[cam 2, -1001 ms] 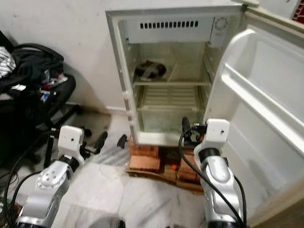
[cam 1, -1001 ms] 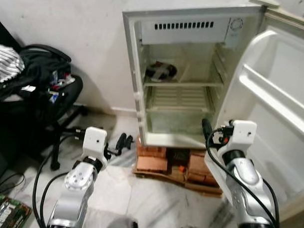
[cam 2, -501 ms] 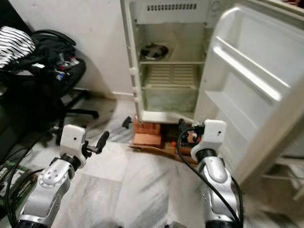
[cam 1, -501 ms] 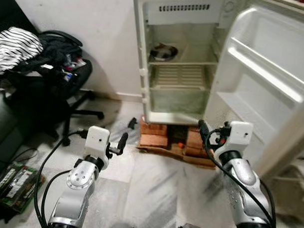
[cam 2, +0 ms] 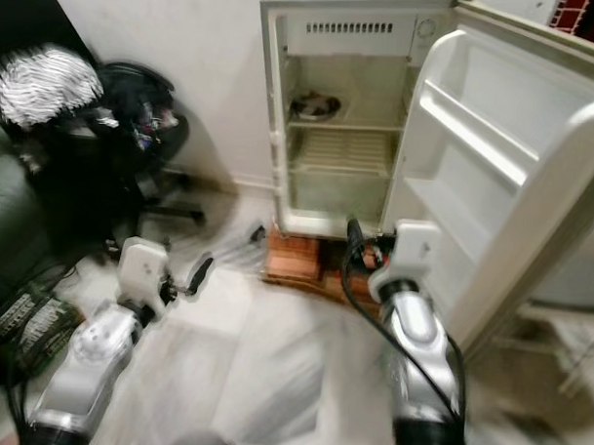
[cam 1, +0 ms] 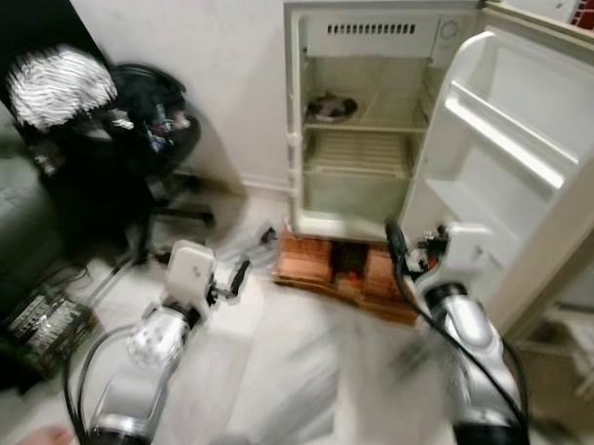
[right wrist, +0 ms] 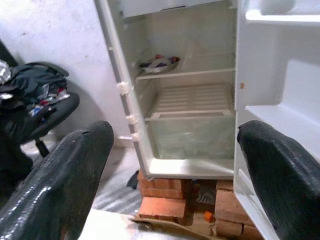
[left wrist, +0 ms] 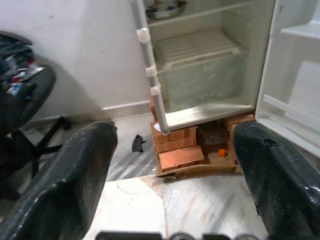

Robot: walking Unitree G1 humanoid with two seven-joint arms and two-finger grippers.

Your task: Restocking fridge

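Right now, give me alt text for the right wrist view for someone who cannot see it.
An open white fridge standing on red bricks, a metal bowl on its upper shelf, its door swung wide. The right hand's two black fingers frame the scene, spread apart and empty. A cluttered office chair stands beside it.

Cluttered chair (cam 1: 144,129) (striped cloth (cam 1: 58,82)), bricks (cam 1: 310,265).

My head views are smeared by motion blur, strongest on the floor (cam 1: 301,379) below the fridge (cam 1: 364,127). The fridge itself looks evenly bright and fairly sharp. Left of the fridge, the chair (cam 1: 134,148) is dark. Both wrist views are clear, with the near fingers out of focus.
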